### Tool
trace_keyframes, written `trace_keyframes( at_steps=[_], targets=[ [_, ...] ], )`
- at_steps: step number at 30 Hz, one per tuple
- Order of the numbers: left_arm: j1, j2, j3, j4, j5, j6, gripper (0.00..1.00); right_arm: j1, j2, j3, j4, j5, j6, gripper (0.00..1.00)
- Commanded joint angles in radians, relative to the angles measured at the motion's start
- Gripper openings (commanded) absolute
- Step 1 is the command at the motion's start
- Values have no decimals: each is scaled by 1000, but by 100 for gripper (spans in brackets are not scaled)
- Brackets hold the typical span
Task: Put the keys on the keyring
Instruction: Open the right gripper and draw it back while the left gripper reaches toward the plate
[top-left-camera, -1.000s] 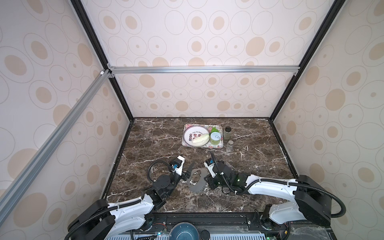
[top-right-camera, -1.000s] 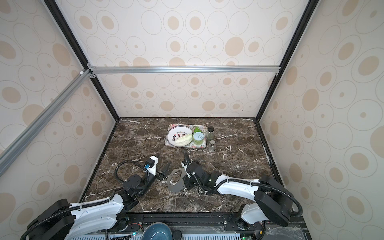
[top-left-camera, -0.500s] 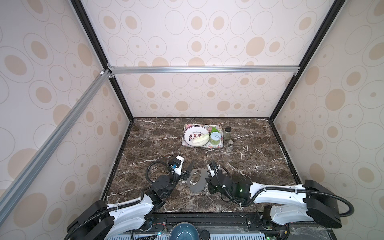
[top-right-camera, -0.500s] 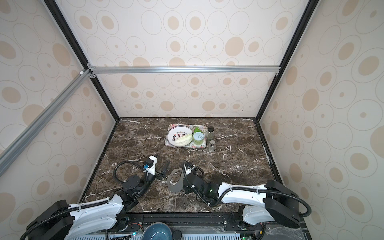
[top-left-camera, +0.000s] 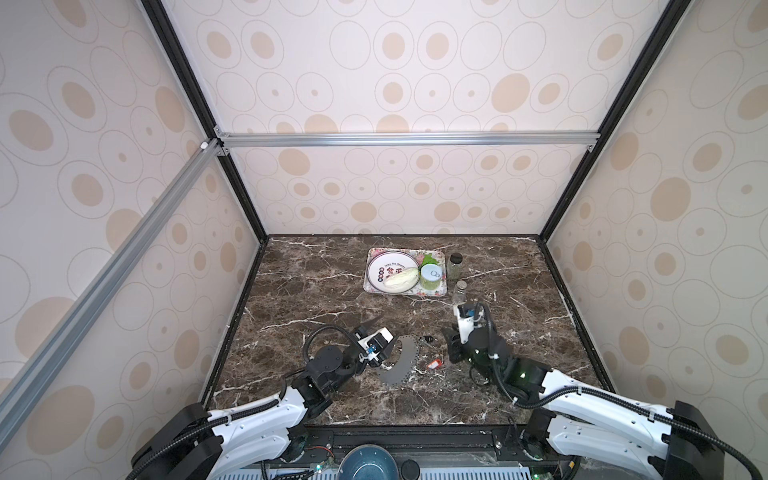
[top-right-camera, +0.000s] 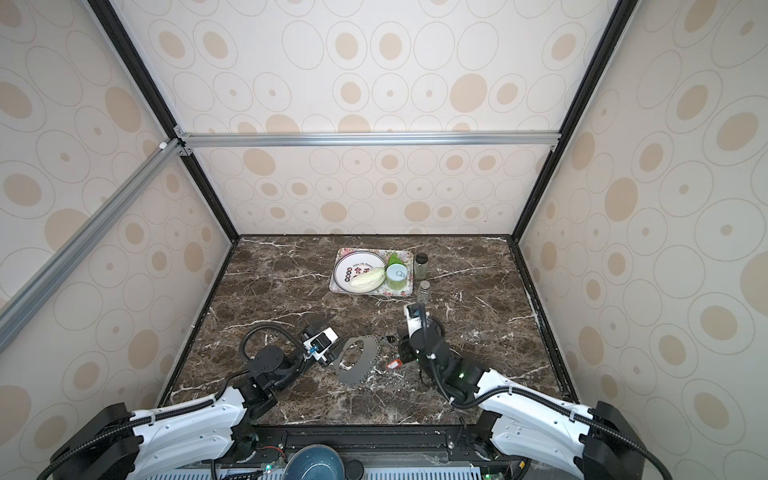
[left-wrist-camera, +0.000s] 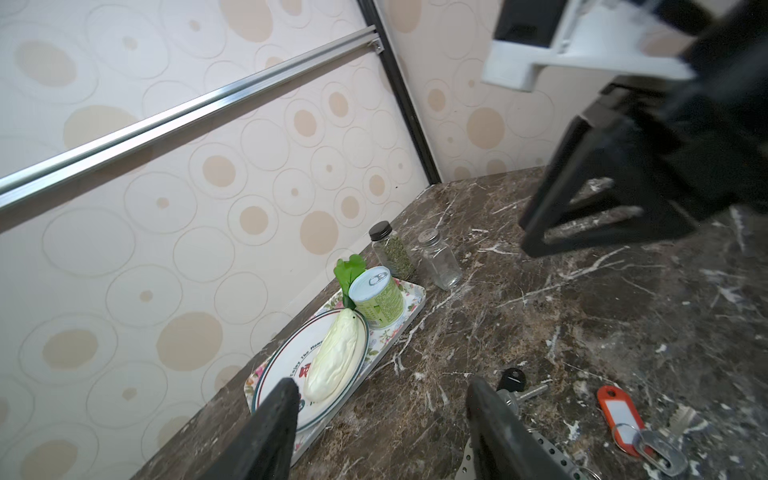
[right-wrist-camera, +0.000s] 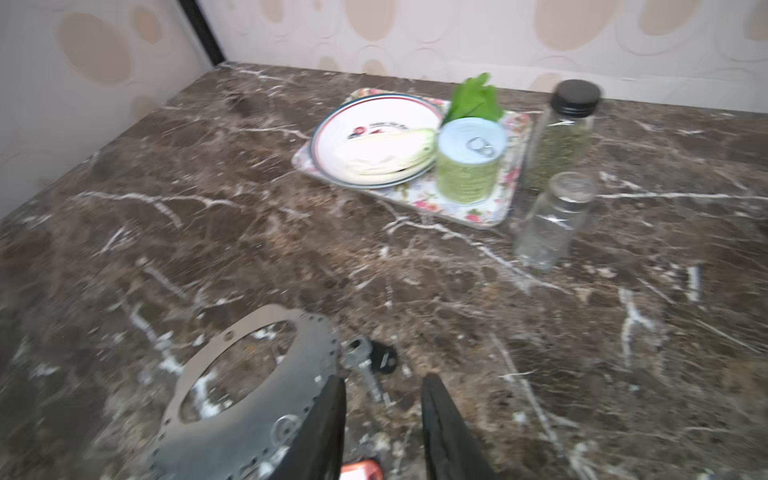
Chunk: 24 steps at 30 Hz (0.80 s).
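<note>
Right wrist view: black-tagged key (right-wrist-camera: 384, 359) and red-tagged key (right-wrist-camera: 359, 468) on the surface (right-wrist-camera: 457, 311), beside the keyring (right-wrist-camera: 232, 440).
The left gripper (left-wrist-camera: 382, 386) and right gripper (right-wrist-camera: 383, 377) gape empty; the thin, stiff keyring looks slippery, so pinch its rim, the keys by their tags.

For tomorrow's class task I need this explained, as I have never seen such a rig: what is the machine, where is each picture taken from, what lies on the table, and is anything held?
The machine is a left arm and a right arm, each ending in a two-finger gripper, on a marble table. Both top views come from one overhead camera head; each wrist view from a camera on its arm. The left gripper and right gripper stand open, nothing between their fingers. Between them lie the keyring, a red-tagged key and a black-tagged key. A tray carries a plate, cabbage and can, beside a herb jar and a clear jar.
</note>
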Motion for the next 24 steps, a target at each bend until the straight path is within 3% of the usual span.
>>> trace_keyframes(
  at_steps=[1, 4, 7, 9, 12, 20, 24],
  targets=[
    [6, -28, 168, -239, 54, 158, 62, -123, -5, -3, 12, -103, -125, 35],
    [5, -9, 311, -417, 27, 201, 63, -165, -2, -85, 67, -99, -146, 35],
    [5, 52, 483, -705, 64, 394, 59, -185, -4, -176, 145, -69, -113, 34],
    [5, 112, 592, -834, -20, 420, 61, -208, -7, -227, 226, -127, -120, 34],
    [5, 180, 715, -1087, -6, 612, 61, -232, 25, -273, 312, -52, -90, 34],
    [3, 255, 776, -1295, 7, 878, 62, -237, 87, -253, 341, -25, -97, 34],
    [-9, 340, 801, -1368, -57, 944, 58, -246, 92, -258, 363, -22, -94, 34]
  ],
)
